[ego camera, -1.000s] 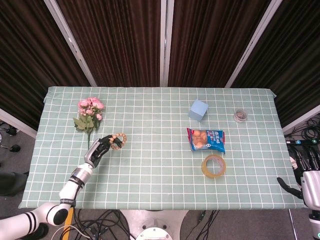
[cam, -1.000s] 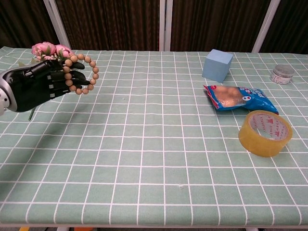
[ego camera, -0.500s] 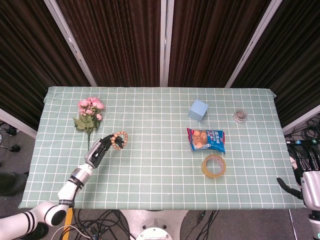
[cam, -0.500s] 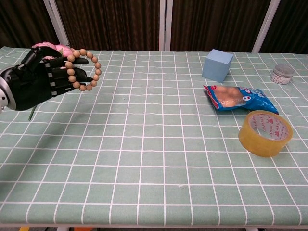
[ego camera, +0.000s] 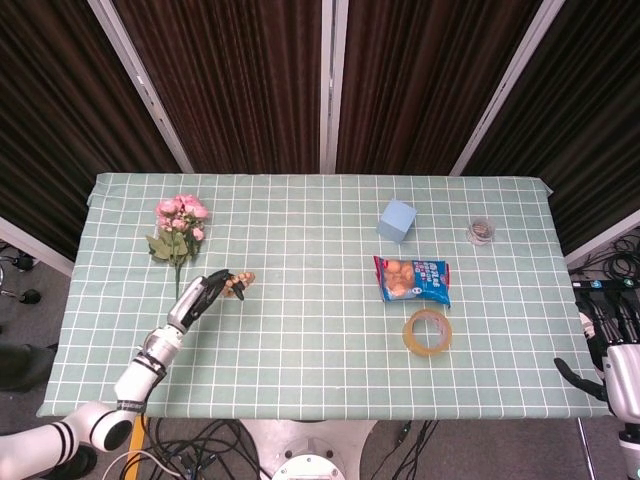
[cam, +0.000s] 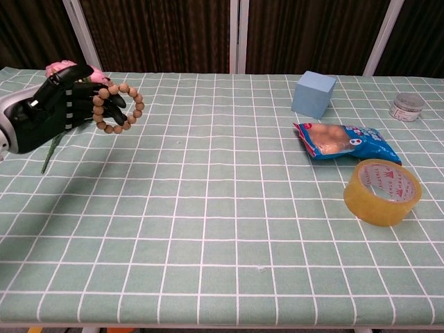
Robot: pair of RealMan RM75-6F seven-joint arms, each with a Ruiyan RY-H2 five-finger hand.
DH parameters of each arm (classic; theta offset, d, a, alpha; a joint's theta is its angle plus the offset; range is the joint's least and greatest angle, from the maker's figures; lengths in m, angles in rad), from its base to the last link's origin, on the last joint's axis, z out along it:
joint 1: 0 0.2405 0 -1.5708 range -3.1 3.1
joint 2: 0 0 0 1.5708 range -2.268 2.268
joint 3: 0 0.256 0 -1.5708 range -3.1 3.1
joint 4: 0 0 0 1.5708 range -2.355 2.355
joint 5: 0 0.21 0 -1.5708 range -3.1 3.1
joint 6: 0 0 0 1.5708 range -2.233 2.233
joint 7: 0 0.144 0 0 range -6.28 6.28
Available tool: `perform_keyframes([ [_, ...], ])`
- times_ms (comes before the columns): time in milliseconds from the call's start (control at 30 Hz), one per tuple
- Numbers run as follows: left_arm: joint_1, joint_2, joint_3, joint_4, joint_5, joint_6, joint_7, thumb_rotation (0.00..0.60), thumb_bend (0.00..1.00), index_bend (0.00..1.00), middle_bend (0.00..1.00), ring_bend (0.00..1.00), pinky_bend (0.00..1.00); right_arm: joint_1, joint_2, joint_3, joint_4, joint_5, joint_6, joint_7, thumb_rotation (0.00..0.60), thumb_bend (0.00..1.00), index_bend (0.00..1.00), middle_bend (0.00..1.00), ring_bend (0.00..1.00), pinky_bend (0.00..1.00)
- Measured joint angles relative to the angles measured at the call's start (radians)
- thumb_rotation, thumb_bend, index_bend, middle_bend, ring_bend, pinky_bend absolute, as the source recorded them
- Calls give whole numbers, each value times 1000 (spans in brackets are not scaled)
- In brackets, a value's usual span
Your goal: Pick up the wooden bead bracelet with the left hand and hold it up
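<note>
The wooden bead bracelet [cam: 119,107] hangs as a ring of round tan beads above the table's left side, held by the fingers of my black left hand [cam: 48,111]. From the head view the bracelet [ego camera: 242,282] shows only partly past the left hand [ego camera: 207,293], just below the flowers. My right hand [ego camera: 622,375] is off the table's right edge, low in the head view, with nothing visibly in it; its fingers are mostly in frame.
A pink flower bunch [ego camera: 177,228] lies at the table's left, close behind the left hand. A blue cube [cam: 313,94], a snack packet [cam: 340,141], a roll of tape [cam: 383,191] and a small jar [cam: 407,107] sit on the right half.
My left hand has rotated with the bracelet, so the ring now shows nearly edge-on from the head view. The right hand has not moved.
</note>
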Motion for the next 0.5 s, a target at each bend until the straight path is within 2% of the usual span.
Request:
perform_keyframes([
  [100, 0, -23, 8, 32, 7, 36, 184, 183, 319, 322, 402, 230, 70, -2, -5, -1, 11, 3, 0, 12, 600, 57, 88, 219, 55, 0],
  [167, 0, -37, 14, 50, 13, 57, 305, 201, 256, 289, 361, 187, 70, -2, -8, -1, 17, 7, -2, 17, 600, 57, 88, 219, 55, 0],
  [333, -5, -68, 29, 84, 42, 124, 657, 207, 89, 255, 316, 157, 72, 4, -13, 0, 25, 14, -19, 17, 600, 57, 88, 217, 55, 0],
  [400, -7, -76, 32, 91, 60, 162, 790, 230, 60, 255, 316, 157, 84, 8, -13, -1, 26, 16, -31, 17, 600, 57, 88, 209, 45, 0],
  [433, -7, -78, 33, 91, 68, 182, 839, 259, 58, 258, 318, 167, 102, 10, -12, -2, 26, 17, -37, 16, 600, 57, 88, 203, 38, 0],
  [500, -7, -75, 34, 83, 86, 235, 922, 397, 59, 271, 331, 227, 173, 16, -10, -4, 27, 21, -55, 14, 600, 57, 88, 192, 30, 0],
])
